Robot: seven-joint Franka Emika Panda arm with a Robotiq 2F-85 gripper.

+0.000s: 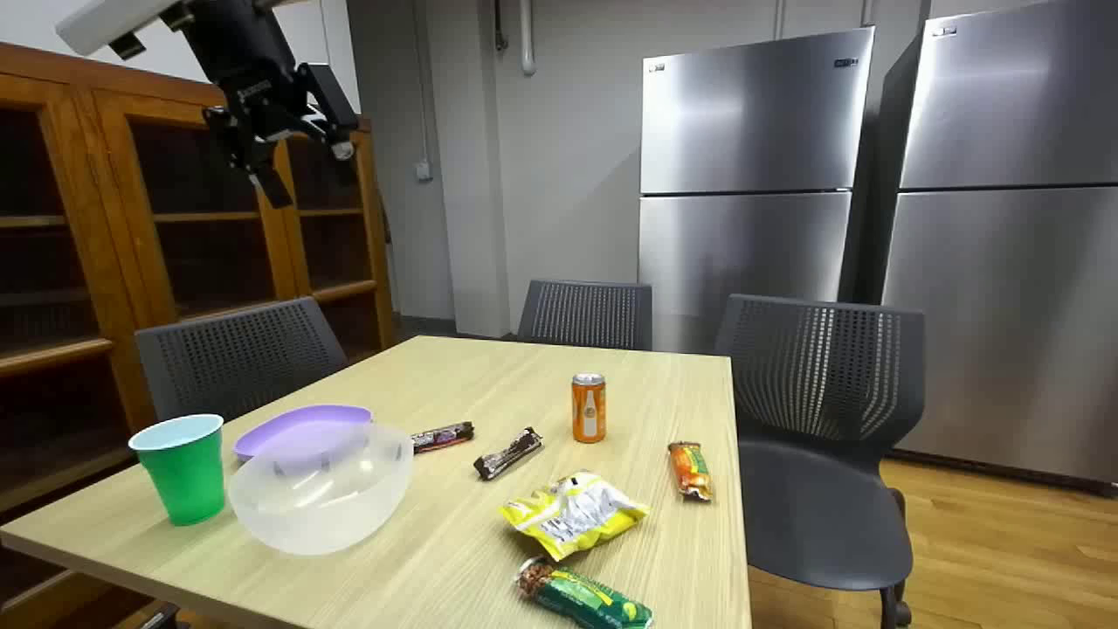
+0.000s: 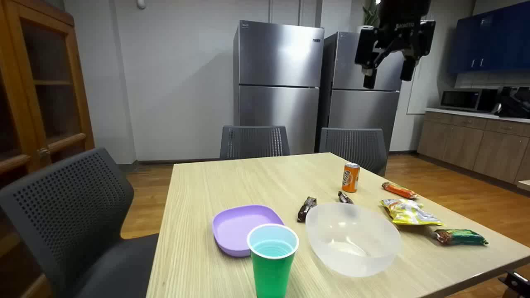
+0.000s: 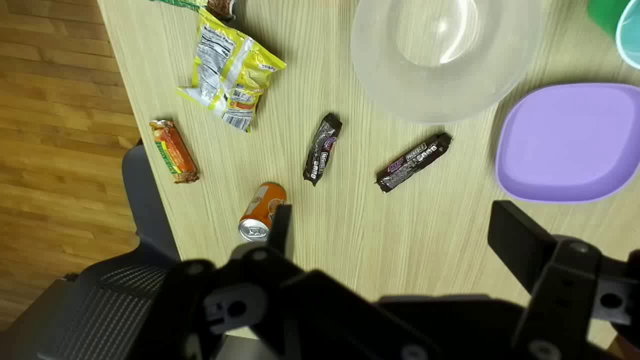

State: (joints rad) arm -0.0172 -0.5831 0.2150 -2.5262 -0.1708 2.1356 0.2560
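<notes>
Spread wide, the end effector [image 2: 389, 78] hangs high above the tabletop [image 1: 515, 367], its two fingers well apart from each other and from everything below. In the wrist view, the orange can [image 3: 262, 202] stands well below it at the left, its edge partly overlapped by the finger on that side. Beyond the gap between the fingers lie one dark bar [image 3: 323, 150] and, to its right, another dark bar [image 3: 413, 162], with the purple plate [image 3: 570, 145] farther right. In an exterior view, the can stands toward the far side of the tabletop, beyond the yellow bag [image 1: 575, 511] and left of the orange-wrapped snack [image 1: 690, 470], while the frosted bowl [image 1: 323, 515] and the green cup [image 1: 183, 476] stand near, at the left. The can is small and upright, orange with a silver top, a pull tab and white markings on its side. Both bars lie flat at different slants, in glossy, nearly black wrappers with a purple patch and pale print
</notes>
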